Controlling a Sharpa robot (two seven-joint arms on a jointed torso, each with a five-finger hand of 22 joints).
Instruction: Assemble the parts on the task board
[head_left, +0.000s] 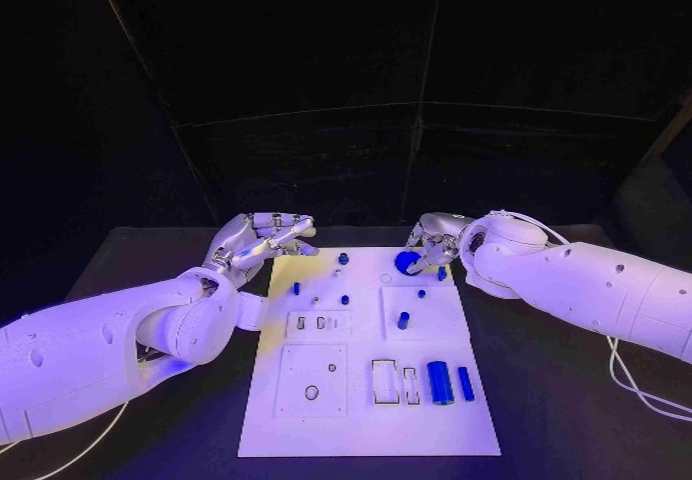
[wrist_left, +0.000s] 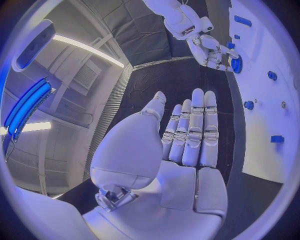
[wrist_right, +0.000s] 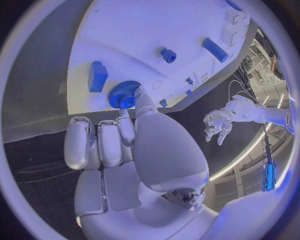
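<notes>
The white task board (head_left: 361, 415) lies in the middle of the black table. My right hand (head_left: 433, 240) is at the board's far right corner and pinches a blue gear (head_left: 408, 261) between thumb and finger, low over the board. The gear (wrist_right: 125, 94) and the fingertips (wrist_right: 139, 92) on it are close up in the right wrist view, and the gear (wrist_left: 236, 64) is also visible in the left wrist view. My left hand (head_left: 267, 240) hovers off the far left corner; its fingers (wrist_left: 194, 130) are stretched out and hold nothing.
A blue cylinder (head_left: 440, 383) and a blue bar (head_left: 466, 383) lie at the board's near right. Small blue pegs (head_left: 343, 258) stand in the far half, and a blue piece (head_left: 404, 320) lies mid-board. A cable (head_left: 635, 385) trails on the table's right.
</notes>
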